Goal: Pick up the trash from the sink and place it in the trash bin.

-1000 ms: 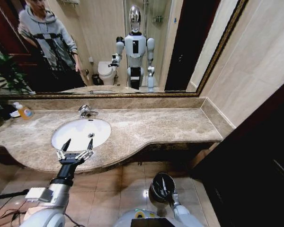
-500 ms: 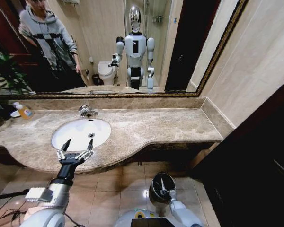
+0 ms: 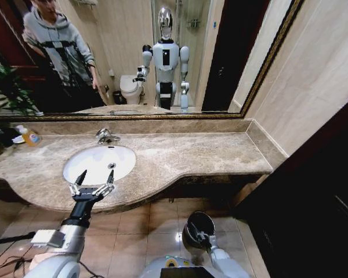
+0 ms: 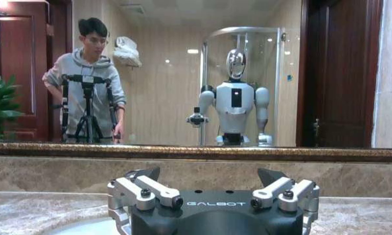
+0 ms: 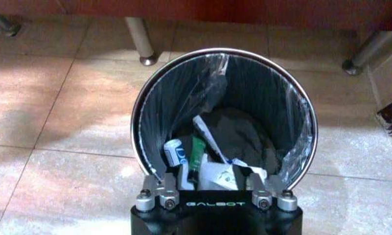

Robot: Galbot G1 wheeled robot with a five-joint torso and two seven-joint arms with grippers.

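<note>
Grippers first: the right gripper (image 5: pixel 209 182) hangs over the bin's (image 5: pixel 143 122) mouth at the lower centre of the right wrist frame, its fingers just opening, with the trash still between them. At its fingers, being let go, is the trash (image 5: pixel 194 159): a white tube with blue marks, a green-black piece and white strips. In the head frame this bin (image 3: pixel 191 226) stands on the tiled floor at bottom centre, under the counter's edge. The left gripper (image 3: pixel 95 177) is at lower left, fingers spread wide and bare, held over the sink's (image 3: pixel 93 159) front rim; the white basin looks bare, though it is small here. Faucet (image 3: pixel 106 136) sits behind the basin.
</note>
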